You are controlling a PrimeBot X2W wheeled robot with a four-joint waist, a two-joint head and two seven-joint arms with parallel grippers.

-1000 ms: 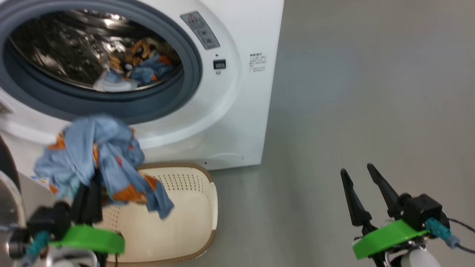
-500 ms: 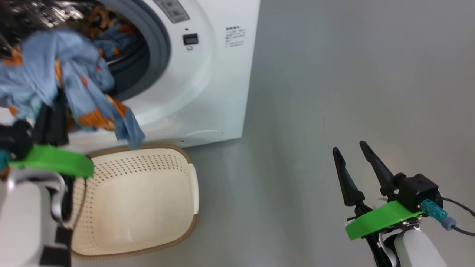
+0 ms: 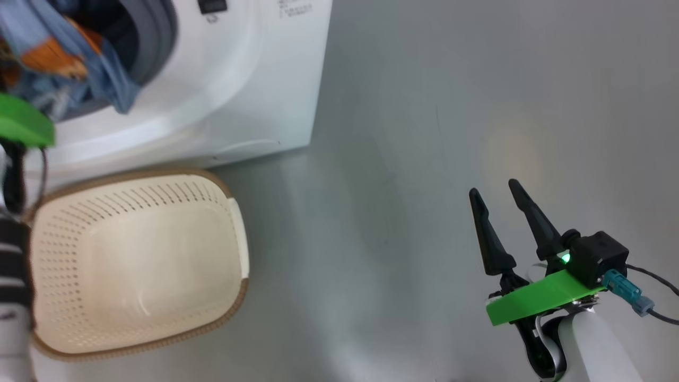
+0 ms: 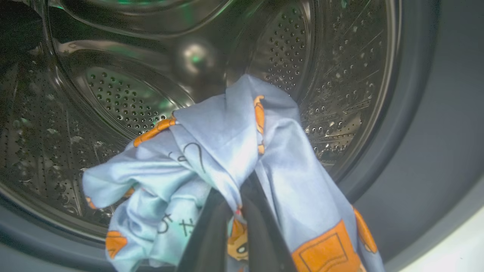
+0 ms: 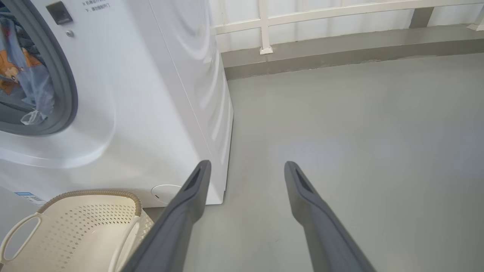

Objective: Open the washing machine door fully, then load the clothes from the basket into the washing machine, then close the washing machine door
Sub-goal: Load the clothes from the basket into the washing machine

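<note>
My left gripper [image 4: 236,211] is shut on a blue garment [image 4: 227,151] with orange prints, holding it in the mouth of the washing machine's steel drum [image 4: 124,102]. In the head view that garment [image 3: 79,48] hangs at the blue-grey gasket [image 3: 159,37] of the white washing machine [image 3: 254,79]. The cream basket [image 3: 233,233] sits on the floor in front of the machine, its bare inside showing. My right gripper [image 3: 493,188] stands open over the floor, well to the right, nothing between its fingers [image 5: 189,204]. The washing machine door is out of view.
Grey floor [image 3: 424,132] stretches right of the machine [image 5: 170,94]. A white railing [image 5: 264,26] and a low kerb run along the far side. The basket's [image 5: 75,226] handle faces the right wrist camera. A blue label [image 5: 24,196] marks the machine's lower corner.
The head camera has swung, shifting the whole picture. My left gripper has carried the blue garment from above the basket across into the drum opening. The right gripper stays open.
</note>
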